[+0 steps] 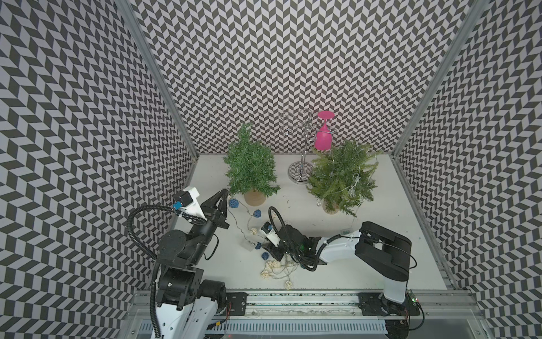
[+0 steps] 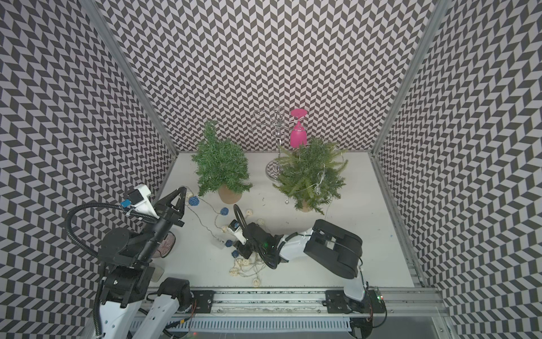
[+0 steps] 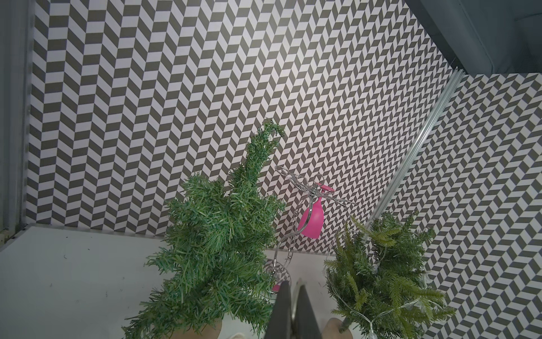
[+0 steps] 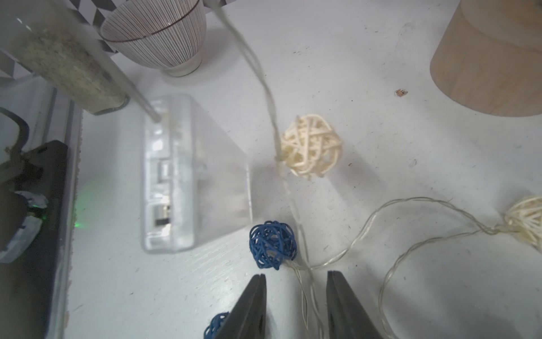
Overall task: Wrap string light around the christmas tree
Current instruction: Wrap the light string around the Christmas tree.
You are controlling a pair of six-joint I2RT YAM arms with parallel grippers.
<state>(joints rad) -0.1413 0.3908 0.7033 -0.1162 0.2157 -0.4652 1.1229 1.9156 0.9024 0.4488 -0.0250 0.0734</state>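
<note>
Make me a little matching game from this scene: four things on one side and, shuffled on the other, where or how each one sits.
Things:
1. pink glass
2. darker green tree
3. lighter green tree
4. clear battery box

States:
A. hangs by its wire beside a blue ball of the string light
B. hangs upside down on the metal rack
C. has a clear wire with small lights in its branches
D. has no lights in its branches

Pairs: 1-B, 2-D, 3-C, 4-A
</note>
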